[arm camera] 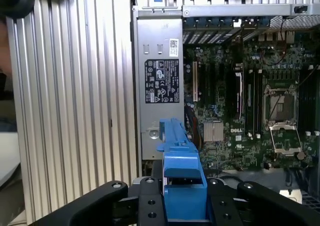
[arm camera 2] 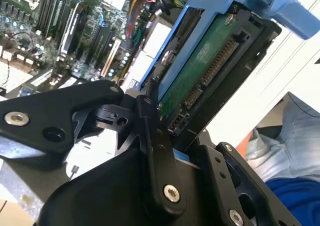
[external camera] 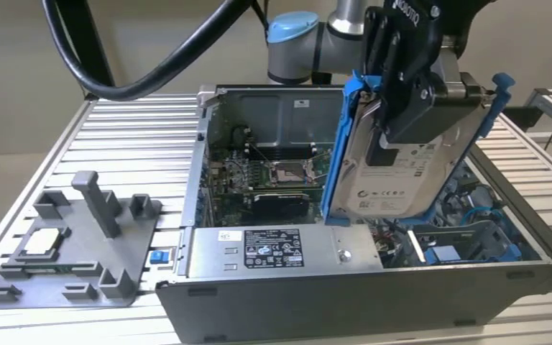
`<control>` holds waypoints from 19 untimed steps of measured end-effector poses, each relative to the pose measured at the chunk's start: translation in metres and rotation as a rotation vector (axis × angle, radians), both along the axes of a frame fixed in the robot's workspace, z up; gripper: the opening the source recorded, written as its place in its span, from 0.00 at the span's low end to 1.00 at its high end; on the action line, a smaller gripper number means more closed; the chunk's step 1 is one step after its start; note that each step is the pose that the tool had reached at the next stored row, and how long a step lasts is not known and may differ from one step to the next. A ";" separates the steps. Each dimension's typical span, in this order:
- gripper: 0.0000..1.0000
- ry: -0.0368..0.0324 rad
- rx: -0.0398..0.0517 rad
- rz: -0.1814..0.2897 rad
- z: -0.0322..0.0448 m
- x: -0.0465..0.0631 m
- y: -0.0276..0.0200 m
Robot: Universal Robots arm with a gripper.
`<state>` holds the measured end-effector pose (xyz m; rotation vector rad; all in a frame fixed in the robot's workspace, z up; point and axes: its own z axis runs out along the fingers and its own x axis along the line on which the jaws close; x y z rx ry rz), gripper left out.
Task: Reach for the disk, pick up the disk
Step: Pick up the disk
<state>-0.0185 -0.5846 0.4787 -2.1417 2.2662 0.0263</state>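
Blue-framed disk [external camera: 405, 169] hangs clamped in the claw [external camera: 405, 108], clear above the case [external camera: 353, 302].

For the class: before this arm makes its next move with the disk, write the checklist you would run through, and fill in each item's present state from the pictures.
1. Gripper shut on the disk: ok; the black fingers clamp its face in the exterior view.
2. Disk lifted out of the computer case: ok; it hangs tilted above the open case.
3. Blue bracket came along with the disk: ok, it frames the disk in both wrist views.
4. No cable on the disk's connector: ok, the pins show bare in the second wrist view.
5. Grip firm enough not to slip: cannot tell.
6. Grey fixture on the table free: cannot tell for this disk.
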 end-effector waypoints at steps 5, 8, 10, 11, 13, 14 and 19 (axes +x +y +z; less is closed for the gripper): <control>0.00 0.0006 0.0001 0.000 0.0000 0.007 -0.0080; 0.00 0.0006 0.0006 0.001 0.0000 0.017 -0.0092; 0.00 0.0006 0.0012 0.004 0.0000 0.023 -0.0092; 0.00 0.0006 0.0016 0.006 0.0000 0.026 -0.0093; 0.00 0.0006 0.0022 0.010 0.0000 0.031 -0.0092; 0.00 0.0005 0.0025 0.013 0.0000 0.033 -0.0093; 0.00 0.0005 0.0047 0.026 0.0000 0.046 -0.0093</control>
